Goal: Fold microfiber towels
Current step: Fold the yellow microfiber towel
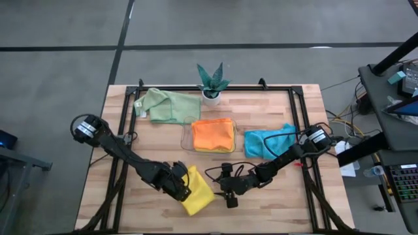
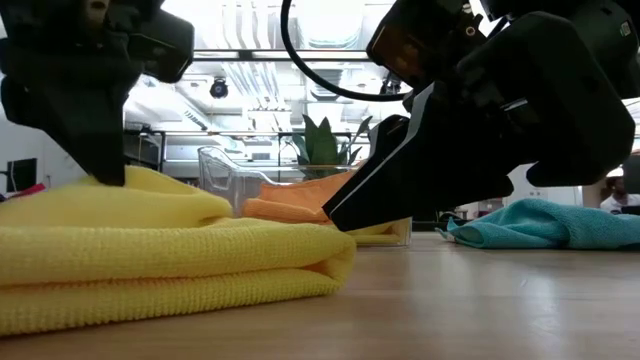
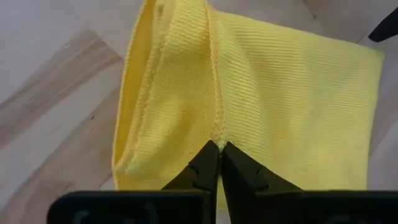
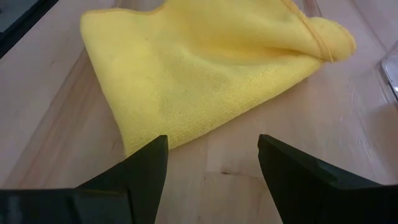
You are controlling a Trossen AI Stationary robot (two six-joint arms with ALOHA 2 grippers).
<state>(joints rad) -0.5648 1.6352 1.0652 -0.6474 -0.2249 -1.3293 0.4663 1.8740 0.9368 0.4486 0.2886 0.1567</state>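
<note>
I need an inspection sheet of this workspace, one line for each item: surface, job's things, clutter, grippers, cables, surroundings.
Surface: wooden table inside a black frame.
Job's things: folded yellow towel at the near edge; orange towel lying on another yellow one in the clear tray; teal towel to its right; pale green towel at the far left.
Clutter: potted plant at the far edge.
Grippers: left gripper shut on the yellow towel's hemmed edge; right gripper open beside that towel, holding nothing.
Cables: black cable loop near the right gripper.
Surroundings: grey floor; desk with equipment at the right.
</note>
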